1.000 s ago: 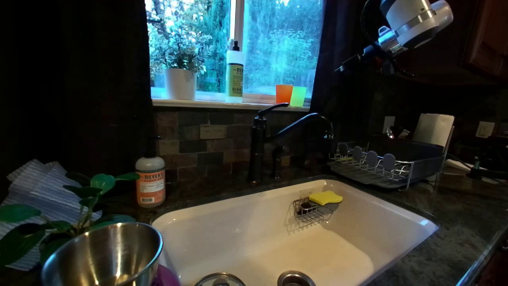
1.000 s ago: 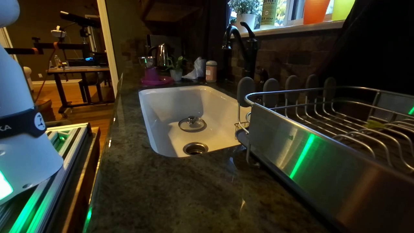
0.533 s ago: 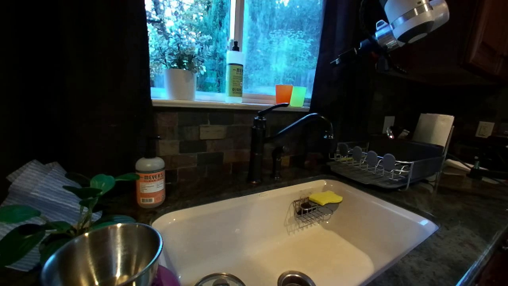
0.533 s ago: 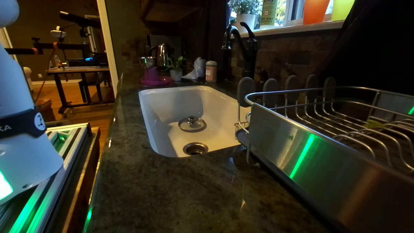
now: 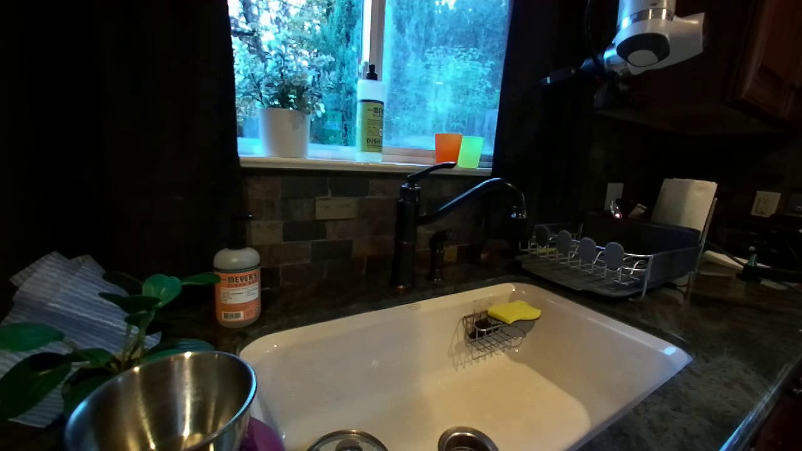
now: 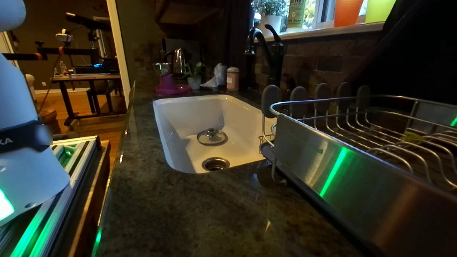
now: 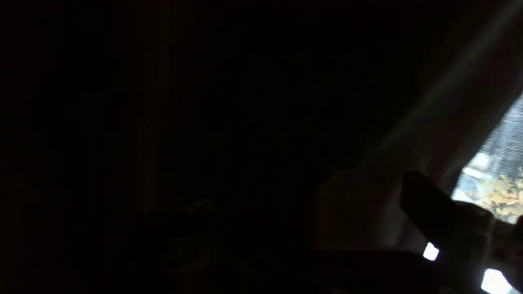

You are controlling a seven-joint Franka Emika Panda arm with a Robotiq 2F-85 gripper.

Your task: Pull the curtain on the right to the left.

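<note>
The curtain [image 5: 532,131] hangs near-black at the right side of the window in an exterior view. Its lower part also shows dark above the dish rack in an exterior view [image 6: 421,53]. In the wrist view its dim folds [image 7: 445,110] slant beside a strip of bright window. My gripper [image 5: 549,79] is raised in front of the curtain, right of the window. In the wrist view the gripper [image 7: 306,192] has one dark finger at the right over the fabric. The other finger is only a dark edge far right, so the jaws look apart. Whether they touch the fabric is too dark to tell.
A broader dark drape [image 5: 156,125] hangs left of the window. Orange [image 5: 448,148] and green [image 5: 470,152] cups stand on the sill near the curtain. Below are the black faucet [image 5: 407,232], white sink [image 5: 388,369] and dish rack [image 5: 673,254]. A wooden cabinet [image 5: 774,69] is at the right.
My gripper first drifted a little left and up, then rose further and moved right, and the wrist turned. The curtain's window-side edge shifted slightly right, baring a bit more of the sill.
</note>
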